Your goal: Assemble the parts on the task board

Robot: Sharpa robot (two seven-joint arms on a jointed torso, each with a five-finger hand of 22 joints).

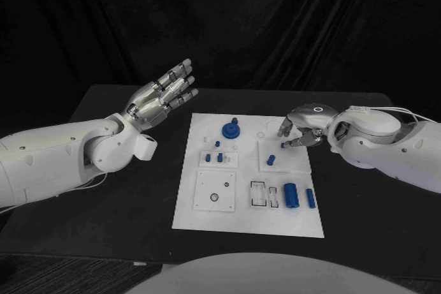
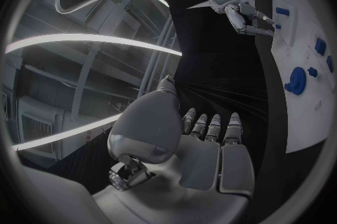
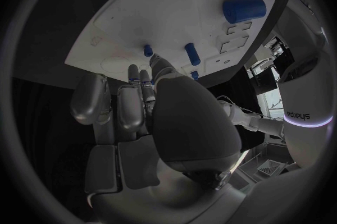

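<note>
I judge assembly barely begun: blue parts [image 1: 290, 194] lie loose on the task board [image 1: 248, 220]. My left hand [image 1: 164, 93] is released; right hand [image 1: 299, 131] grasp unclear.

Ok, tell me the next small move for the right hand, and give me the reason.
Probably lower the right hand a little and close its fingers on the small blue part nearest them. The hand hangs over the far right of the task board, fingers pointing down and holding nothing I can see, and that peg lies loose just before its fingertips. The left hand is raised off the board, open.
</note>
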